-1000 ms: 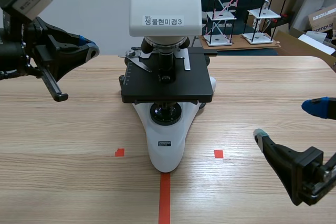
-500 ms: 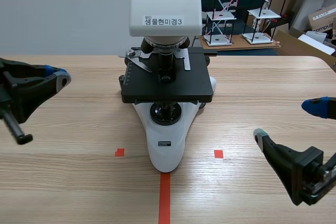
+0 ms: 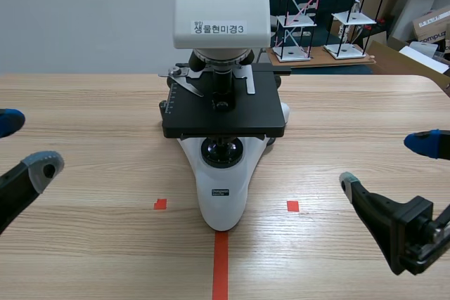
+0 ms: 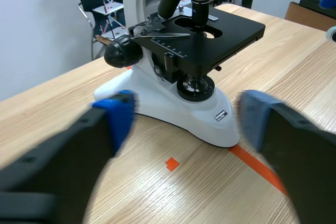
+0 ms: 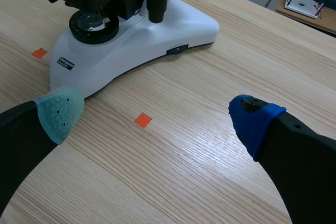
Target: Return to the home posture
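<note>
Both pincers are seen released, with nothing held between their pads. The left pincer (image 3: 24,144) is placed low at the near left of the counter (image 3: 91,103), and the right pincer (image 3: 385,163) low at the near right. Each is kept apart from the microscope, and the two are set roughly alike on either side. From this the home posture is judged to be nearly or fully reached.

The wooden counter is occupied at its middle by a white microscope (image 3: 221,5), which is stood upright and faced toward the robot. Its black stage (image 3: 225,114) is carried above the white base (image 3: 223,194), and a black focus knob (image 4: 122,51) is seen on the side nearest the left pincer. An orange-red tape line (image 3: 220,265) is laid just in front of the base, with small tape squares (image 3: 160,204) marked on either side.

Little risk is judged to be left. If either arm were swung inward, the base or the knob could be struck and the microscope shifted off its mark. If an arm were lowered further, the counter could be scraped by the spread fingertips.
</note>
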